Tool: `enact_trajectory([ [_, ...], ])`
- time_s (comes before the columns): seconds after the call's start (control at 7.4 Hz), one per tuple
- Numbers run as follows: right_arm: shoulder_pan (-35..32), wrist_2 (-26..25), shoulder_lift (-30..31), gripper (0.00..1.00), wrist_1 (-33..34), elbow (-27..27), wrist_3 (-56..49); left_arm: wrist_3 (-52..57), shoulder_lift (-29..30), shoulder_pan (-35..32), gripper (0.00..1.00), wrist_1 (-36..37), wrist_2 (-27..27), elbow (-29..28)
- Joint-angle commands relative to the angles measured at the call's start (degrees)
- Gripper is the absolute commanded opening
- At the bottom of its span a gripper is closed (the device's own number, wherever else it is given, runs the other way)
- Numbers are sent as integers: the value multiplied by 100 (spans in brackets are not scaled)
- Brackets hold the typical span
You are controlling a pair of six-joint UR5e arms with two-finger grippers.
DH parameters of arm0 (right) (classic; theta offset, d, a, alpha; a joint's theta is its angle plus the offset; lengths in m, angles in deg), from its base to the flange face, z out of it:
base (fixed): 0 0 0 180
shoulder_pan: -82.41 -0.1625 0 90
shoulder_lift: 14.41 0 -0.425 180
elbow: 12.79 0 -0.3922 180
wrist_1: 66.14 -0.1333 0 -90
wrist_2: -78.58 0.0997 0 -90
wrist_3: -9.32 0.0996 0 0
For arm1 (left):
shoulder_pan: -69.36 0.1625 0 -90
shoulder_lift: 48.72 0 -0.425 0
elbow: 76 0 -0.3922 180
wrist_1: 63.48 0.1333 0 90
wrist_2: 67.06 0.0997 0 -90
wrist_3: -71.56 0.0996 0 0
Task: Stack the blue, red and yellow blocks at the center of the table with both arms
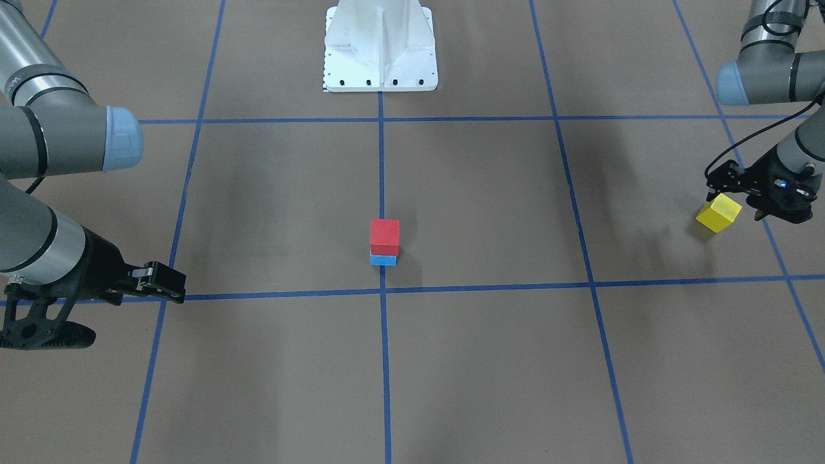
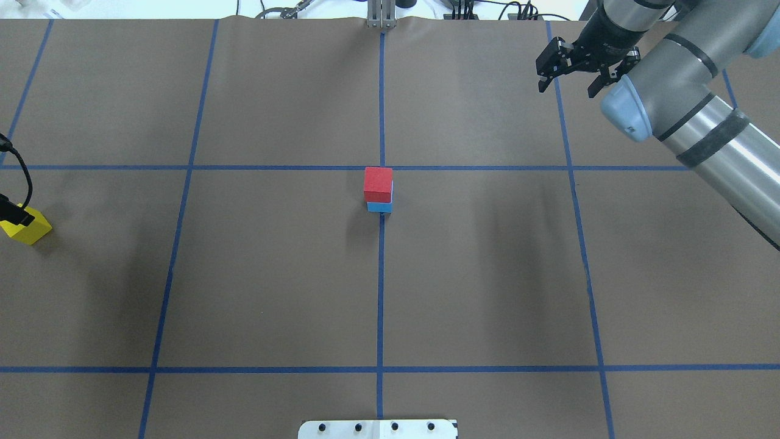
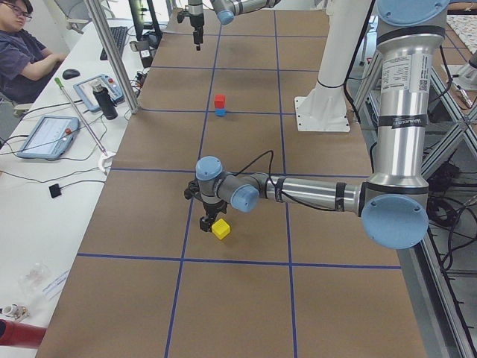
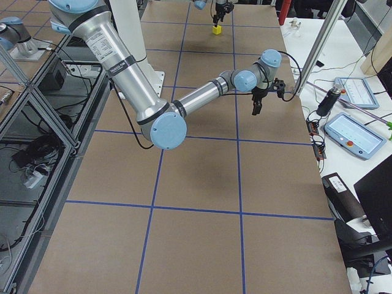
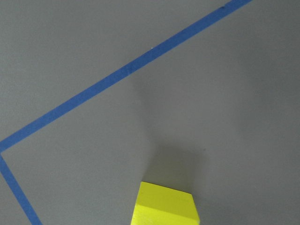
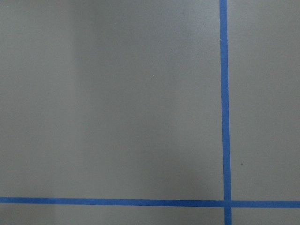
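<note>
The left gripper (image 1: 738, 201) is hanging open and empty just above the yellow block (image 1: 717, 214), far out toward the left end of the counter (image 1: 490, 361). The block is sitting just below the gripper's tip, turned askew to the blue tape lines (image 1: 477, 289), and a faint shadow is lying just beside it. The block is resting on the counter. In the left wrist view the block is showing at the bottom edge, near the middle, with a tape corner running off to one side of it. In the overhead view only a sliver of that gripper is showing at the frame's edge, overlapping the block.

The red block (image 2: 378, 184) is sitting squarely on the blue block (image 2: 379, 207). The pair is standing on the middle tape line, just on the robot's side of the center crossing (image 2: 382, 167). The yellow block is lying well apart from this stack, with a whole tape line running between them.

The right gripper (image 2: 568, 85) is hanging released and empty, its fingers spread, above the far right part of the counter. It is hovering beside a tape line and well apart from all three blocks. Its wrist view is showing only bare brown surface and one tape crossing.

The white pedestal (image 1: 380, 45) is standing at the robot's edge of the counter, in line with the stack.
</note>
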Motion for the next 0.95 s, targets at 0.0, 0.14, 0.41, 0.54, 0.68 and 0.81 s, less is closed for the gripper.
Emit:
enact_trajectory([
  [0.0,0,-18,-4,99,0,-2,9,3,99,11,100,-29,-1,-248],
  [0.14,0,-36,-4,99,0,-2,0,-6,125,11,100,-29,-1,-266],
  [0.41,-9,-27,-4,99,0,7,0,-6,134,19,100,-20,-10,-301],
  [0.54,-26,-18,-4,99,0,16,0,3,143,37,100,-20,-28,-319],
  [0.68,-35,-27,5,99,0,25,0,3,143,37,100,-20,-28,-310],
  [0.81,-35,-27,5,99,0,25,0,3,143,37,100,-20,-28,-310],
])
